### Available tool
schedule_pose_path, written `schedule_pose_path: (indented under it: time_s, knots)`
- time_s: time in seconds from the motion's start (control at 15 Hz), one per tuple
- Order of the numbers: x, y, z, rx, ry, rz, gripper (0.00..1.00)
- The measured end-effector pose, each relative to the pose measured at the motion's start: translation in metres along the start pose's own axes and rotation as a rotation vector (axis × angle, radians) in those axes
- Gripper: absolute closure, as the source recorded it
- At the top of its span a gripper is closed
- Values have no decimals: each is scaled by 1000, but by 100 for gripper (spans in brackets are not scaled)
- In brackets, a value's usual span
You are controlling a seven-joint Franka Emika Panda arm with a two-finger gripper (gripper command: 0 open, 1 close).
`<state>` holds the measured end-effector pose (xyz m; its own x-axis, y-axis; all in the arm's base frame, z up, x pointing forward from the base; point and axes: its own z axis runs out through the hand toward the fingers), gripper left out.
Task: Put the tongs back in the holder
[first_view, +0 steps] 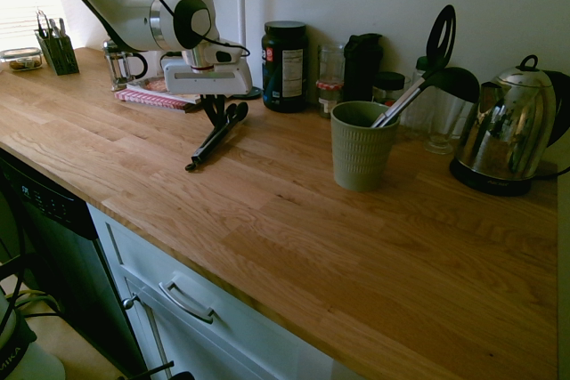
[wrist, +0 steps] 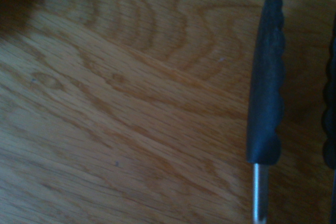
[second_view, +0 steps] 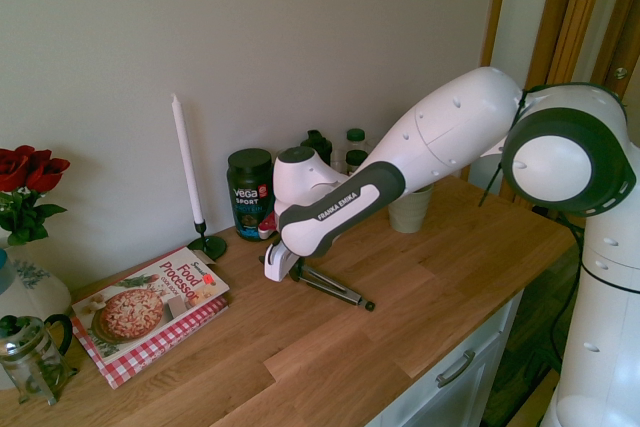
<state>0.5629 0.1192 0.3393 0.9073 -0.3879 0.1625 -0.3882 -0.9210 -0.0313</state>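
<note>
Exteriors oppose across counter (first_view: 267, 211), sharing tongs (second_view: 330, 287); wrist close, slightly blurred.

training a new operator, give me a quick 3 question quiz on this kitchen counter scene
1. True or false: the long slim black tongs already stand in the sage-green ribbed ceramic cup.
2. What leans inside that cup? A) black spatula B) white candle C) whisk
3. Fill in: the tongs lie flat on the ______ countertop, with the gripper at their scalloped end.

Key: 1 false; 2 A; 3 wooden
</note>
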Motion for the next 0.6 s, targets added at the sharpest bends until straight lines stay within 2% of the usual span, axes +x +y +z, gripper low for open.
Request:
schedule_pose_path:
  time_s: [0.2,0.6]
  knots:
    - [18,10,-13,51,-14,37,100]
    - [50,45,-133,142,87,96,100]
